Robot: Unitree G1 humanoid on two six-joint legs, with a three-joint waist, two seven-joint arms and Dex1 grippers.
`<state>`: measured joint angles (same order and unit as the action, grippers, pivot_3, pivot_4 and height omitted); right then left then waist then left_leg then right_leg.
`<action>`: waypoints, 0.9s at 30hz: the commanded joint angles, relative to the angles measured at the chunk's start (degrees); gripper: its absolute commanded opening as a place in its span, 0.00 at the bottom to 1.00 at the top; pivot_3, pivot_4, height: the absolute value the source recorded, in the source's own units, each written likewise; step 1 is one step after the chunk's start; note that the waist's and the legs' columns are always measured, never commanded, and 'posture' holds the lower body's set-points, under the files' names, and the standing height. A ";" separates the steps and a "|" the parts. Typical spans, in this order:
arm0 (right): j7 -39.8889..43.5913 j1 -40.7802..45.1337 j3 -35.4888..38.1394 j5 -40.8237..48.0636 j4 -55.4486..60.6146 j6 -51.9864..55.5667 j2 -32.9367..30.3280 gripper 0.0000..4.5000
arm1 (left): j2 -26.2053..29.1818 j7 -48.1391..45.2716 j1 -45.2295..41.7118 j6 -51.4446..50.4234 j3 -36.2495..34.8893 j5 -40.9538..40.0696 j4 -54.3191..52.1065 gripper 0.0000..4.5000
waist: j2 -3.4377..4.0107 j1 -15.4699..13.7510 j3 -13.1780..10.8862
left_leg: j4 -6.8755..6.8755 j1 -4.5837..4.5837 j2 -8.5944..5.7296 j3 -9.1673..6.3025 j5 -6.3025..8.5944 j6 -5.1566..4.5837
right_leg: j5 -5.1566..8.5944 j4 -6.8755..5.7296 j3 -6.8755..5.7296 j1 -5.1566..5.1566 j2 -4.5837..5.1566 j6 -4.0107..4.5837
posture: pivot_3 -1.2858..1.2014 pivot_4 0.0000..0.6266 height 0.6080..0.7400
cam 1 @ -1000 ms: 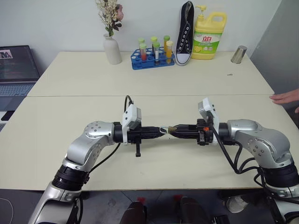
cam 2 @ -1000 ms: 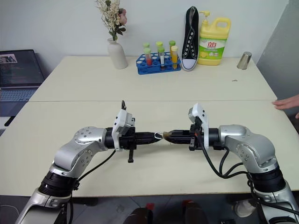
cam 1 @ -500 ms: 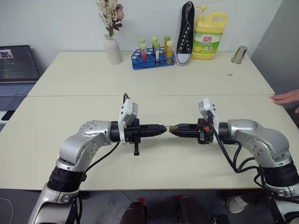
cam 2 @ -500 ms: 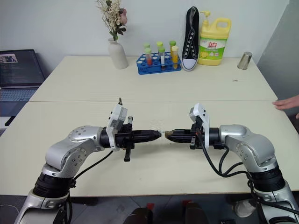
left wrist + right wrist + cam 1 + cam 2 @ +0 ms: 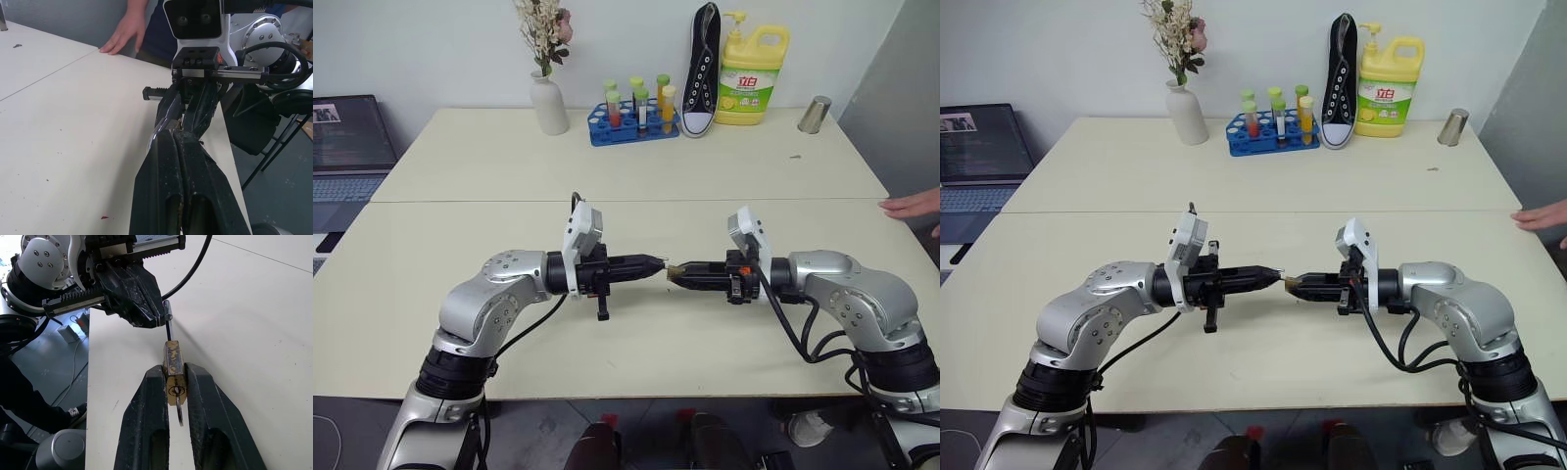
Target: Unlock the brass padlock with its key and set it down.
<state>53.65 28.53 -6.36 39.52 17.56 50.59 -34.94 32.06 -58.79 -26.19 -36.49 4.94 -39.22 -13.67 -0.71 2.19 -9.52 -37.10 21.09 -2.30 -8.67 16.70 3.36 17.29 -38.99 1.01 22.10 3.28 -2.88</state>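
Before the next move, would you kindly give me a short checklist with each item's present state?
1. Brass padlock clamped between the right gripper fingers: ok.
2. Left gripper shut: ok.
3. Left gripper pinching the shackle: cannot tell.
4. Shackle released from the lock body: cannot tell.
5. Bare table beneath for setting down: ok.
6. Person's hand at the table edge, apart from both grippers: ok.

Head stereo downward; wrists facing inward

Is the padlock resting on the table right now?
No, the brass padlock is clamped between the right gripper fingers, held above the table.
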 commanded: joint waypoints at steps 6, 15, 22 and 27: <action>-0.30 0.07 2.29 2.90 0.78 4.00 -0.69 0.04 | 7.64 -5.88 3.10 28.71 -0.20 17.76 -0.97 0.00 | 0.00 0.05 0.00 | 0.06 -0.01 0.04 0.05 -0.01 0.02 | 0.00 0.02 0.02 0.04 0.00 0.01 | 0.52 0.24 1.00; -3.51 -1.04 1.63 6.03 -3.00 12.96 1.54 0.04 | 9.84 -12.19 6.80 62.36 2.47 28.99 13.61 0.55 | 0.01 -0.53 -0.01 | 0.08 0.02 0.00 0.13 0.02 -0.03 | 0.00 0.09 0.03 0.01 0.08 0.01 | 0.52 0.24 1.00; -5.26 0.25 -0.45 4.20 -7.53 15.41 3.92 0.04 | 9.38 -11.29 7.25 62.59 2.66 28.61 14.87 1.00 | 0.01 -0.35 -0.01 | 0.07 0.02 0.00 0.10 0.13 -0.23 | 0.00 0.03 0.01 0.06 0.06 0.01 | 0.52 0.24 1.00; -7.82 3.86 -4.27 -1.47 -16.64 13.79 7.38 0.04 | 9.31 -11.43 8.70 62.32 3.72 28.67 13.47 1.00 | 0.02 0.12 -0.01 | 0.07 -0.02 0.01 0.12 0.13 -0.23 | 0.00 -0.01 0.04 0.05 0.02 0.01 | 0.52 0.24 1.00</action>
<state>45.93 31.24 -10.54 38.95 1.64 65.37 -27.70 41.17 -70.62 -17.56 25.60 8.96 -10.08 1.61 -0.69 2.31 -9.53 -37.03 21.07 -2.29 -8.59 16.82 3.14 17.29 -39.00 1.03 22.16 3.29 -2.87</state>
